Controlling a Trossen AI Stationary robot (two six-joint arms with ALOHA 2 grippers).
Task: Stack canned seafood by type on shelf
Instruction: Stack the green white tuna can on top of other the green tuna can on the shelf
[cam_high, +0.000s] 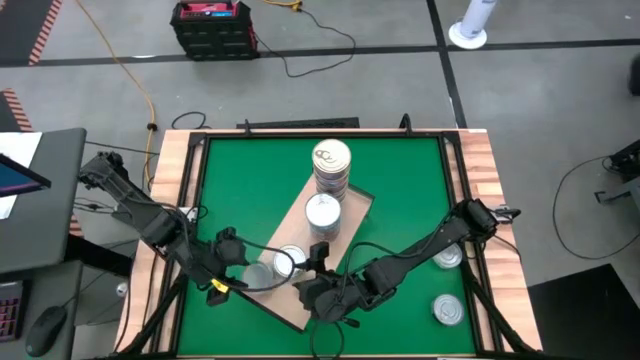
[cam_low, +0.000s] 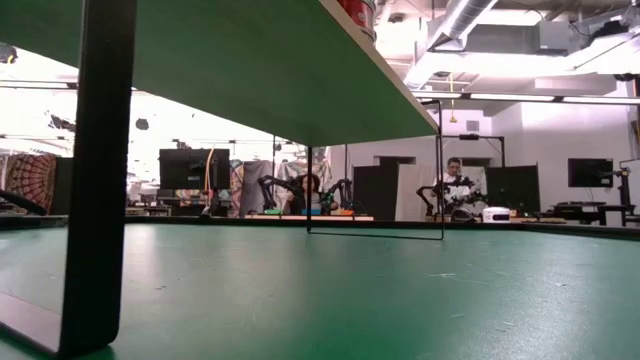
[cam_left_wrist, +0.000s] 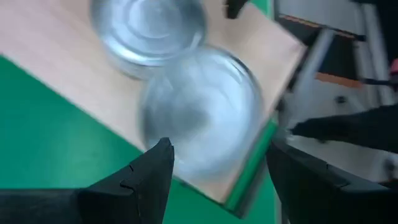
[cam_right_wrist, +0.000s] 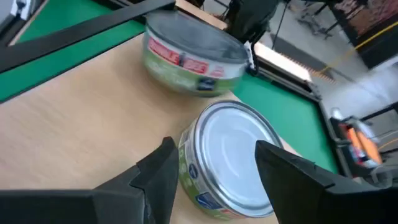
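The tan wooden shelf (cam_high: 300, 300) lies diagonally over the green table. A tall stack of tins (cam_high: 332, 165) stands at its far end, with a shorter stack of silver tins (cam_high: 323, 212) beside it. Two more silver tins (cam_high: 290, 260) (cam_high: 258, 275) sit near the shelf's near end. My left gripper (cam_high: 238, 266) (cam_left_wrist: 217, 149) is open, and the blurred tin (cam_left_wrist: 199, 118) lies just ahead of its fingertips. My right gripper (cam_high: 313, 268) (cam_right_wrist: 214, 149) is part open at a green-labelled tin (cam_right_wrist: 230, 162). A second tin (cam_right_wrist: 193, 56) stands beyond it. My right gripper is not gripping the green-labelled tin. The fingers come slanting down from the table's near right. The lid faces up. The tin's base rests on the shelf.
Two loose tins (cam_high: 447, 258) (cam_high: 449, 310) lie on the green table at the right. A wooden rim (cam_high: 480, 150) borders the table. In the low view the shelf's underside (cam_low: 250, 70) stands raised on a black leg (cam_low: 100, 170).
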